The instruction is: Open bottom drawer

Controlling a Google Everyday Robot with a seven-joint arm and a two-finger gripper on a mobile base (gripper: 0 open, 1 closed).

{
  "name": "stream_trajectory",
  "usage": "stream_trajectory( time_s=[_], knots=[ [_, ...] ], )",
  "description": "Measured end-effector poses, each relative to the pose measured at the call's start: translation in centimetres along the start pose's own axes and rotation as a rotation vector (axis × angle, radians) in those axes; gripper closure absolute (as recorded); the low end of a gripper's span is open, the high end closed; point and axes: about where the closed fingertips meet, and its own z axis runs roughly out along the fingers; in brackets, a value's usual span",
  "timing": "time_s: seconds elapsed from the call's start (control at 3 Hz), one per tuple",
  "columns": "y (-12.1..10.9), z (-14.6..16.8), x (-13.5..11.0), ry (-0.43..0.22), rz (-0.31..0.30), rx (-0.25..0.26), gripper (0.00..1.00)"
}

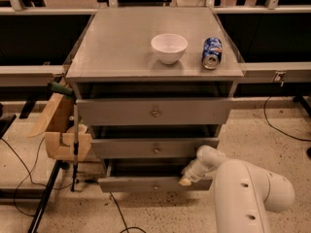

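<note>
The grey cabinet [155,62] has three drawers. The bottom drawer [146,184] is the lowest, shortest front with a small round knob [156,185]; it stands pulled out a little past the drawer above. My gripper [186,179] is at the right part of that front's top edge, right of the knob, at the end of my white arm [243,193] reaching in from the lower right.
A white bowl [169,47] and a blue can [212,53] lying on its side sit on the cabinet top. A cardboard box [62,130] and a green-handled clamp [62,88] are at the cabinet's left. Black cables [29,171] run over the speckled floor.
</note>
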Motion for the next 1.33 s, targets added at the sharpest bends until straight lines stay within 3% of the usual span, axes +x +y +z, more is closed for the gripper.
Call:
stream_trajectory(
  time_s=[0.33, 1.33],
  knots=[
    [-0.11, -0.21, 0.04, 0.012, -0.003, -0.004, 0.81],
    [-0.58, -1.05, 0.54, 0.059, -0.012, -0.019, 0.11]
  ],
)
